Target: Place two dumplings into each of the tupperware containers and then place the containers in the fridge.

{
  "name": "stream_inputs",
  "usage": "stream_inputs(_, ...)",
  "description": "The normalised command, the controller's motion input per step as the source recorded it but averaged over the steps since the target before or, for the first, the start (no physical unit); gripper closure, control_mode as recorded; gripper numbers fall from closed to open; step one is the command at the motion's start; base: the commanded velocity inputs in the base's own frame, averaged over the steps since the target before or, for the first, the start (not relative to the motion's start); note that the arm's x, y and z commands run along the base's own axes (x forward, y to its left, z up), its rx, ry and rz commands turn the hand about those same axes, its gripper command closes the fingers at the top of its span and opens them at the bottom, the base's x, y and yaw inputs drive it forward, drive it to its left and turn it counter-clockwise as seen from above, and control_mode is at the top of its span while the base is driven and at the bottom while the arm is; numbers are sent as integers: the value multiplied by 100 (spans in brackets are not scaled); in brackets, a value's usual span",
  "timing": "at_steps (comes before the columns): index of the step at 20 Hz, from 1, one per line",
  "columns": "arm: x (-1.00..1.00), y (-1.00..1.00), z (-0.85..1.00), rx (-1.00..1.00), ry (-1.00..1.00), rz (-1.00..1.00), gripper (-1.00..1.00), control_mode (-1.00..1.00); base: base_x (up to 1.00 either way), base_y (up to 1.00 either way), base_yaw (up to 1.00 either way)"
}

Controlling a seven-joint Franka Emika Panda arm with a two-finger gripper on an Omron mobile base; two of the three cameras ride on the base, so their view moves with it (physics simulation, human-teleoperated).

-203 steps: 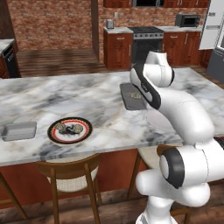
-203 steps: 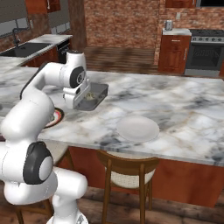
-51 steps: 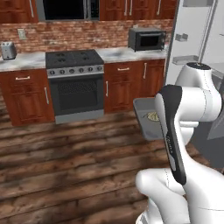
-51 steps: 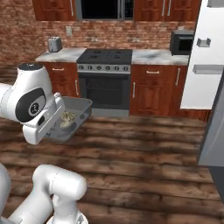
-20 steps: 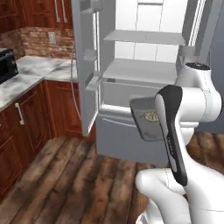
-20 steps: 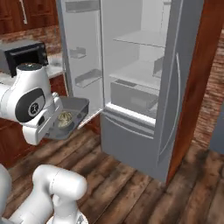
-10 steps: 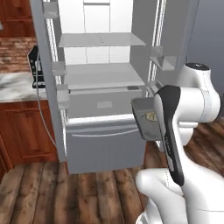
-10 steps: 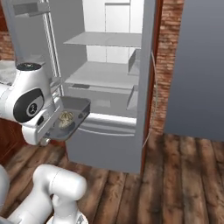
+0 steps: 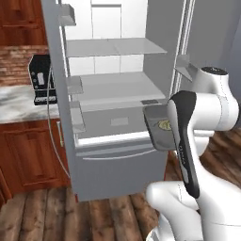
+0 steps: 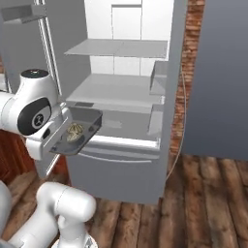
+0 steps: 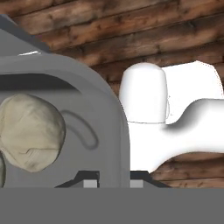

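Since half a second ago our base has rolled forward, so we are closer to the open fridge (image 9: 113,89); that is the camera moving, not the fridge.

From the left base view we see the tupperware container (image 9: 157,127) carried level, in front of the lower shelf.

From the right base view the dumplings (image 10: 73,132) sit inside it; a tilt or a knock on the shelf edge could spill them.

In the hand view our gripper (image 11: 112,181) pinches the tub's rim, fingers close together.
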Motion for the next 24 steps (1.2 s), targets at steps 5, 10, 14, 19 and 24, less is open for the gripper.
stream_inputs(5,0,0,0,0,0,0,100,100,54,30,-33)
stream_inputs(10,0,0,0,0,0,0,100,100,78,2,-9)
stream_inputs(14,0,0,0,0,0,0,100,100,88,0,5)
stream_inputs(19,0,0,0,0,0,0,100,100,71,0,6)
stream_inputs(24,0,0,0,0,0,0,100,100,43,0,4)
